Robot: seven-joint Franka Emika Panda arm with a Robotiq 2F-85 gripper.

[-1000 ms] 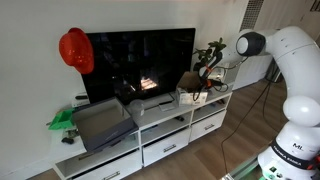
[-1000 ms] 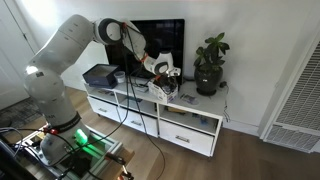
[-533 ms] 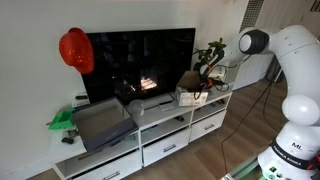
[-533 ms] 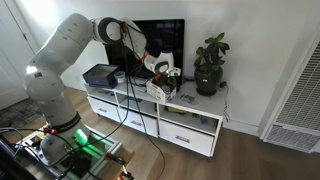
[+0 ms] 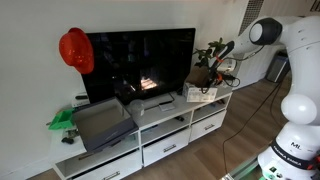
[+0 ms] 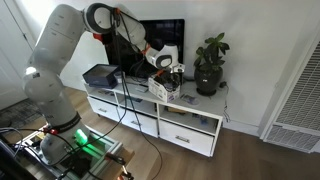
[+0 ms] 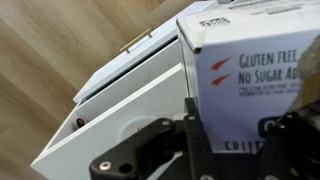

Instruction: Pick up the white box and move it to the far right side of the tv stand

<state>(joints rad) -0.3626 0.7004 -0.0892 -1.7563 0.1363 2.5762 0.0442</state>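
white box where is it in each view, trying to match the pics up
In an exterior view: box right of centre, by the plant, right of the tv.
In an exterior view: box near centre, left of the plant.
Wrist view: box fills the upper right; no plant or tv in it.
Shared landmark: the white tv stand, below the box in all three.

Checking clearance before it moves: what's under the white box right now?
Beneath the white box, held by the gripper, is the tv stand top. The wrist view shows the stand's white front and wood floor below. The spot directly underneath is hidden by the box.
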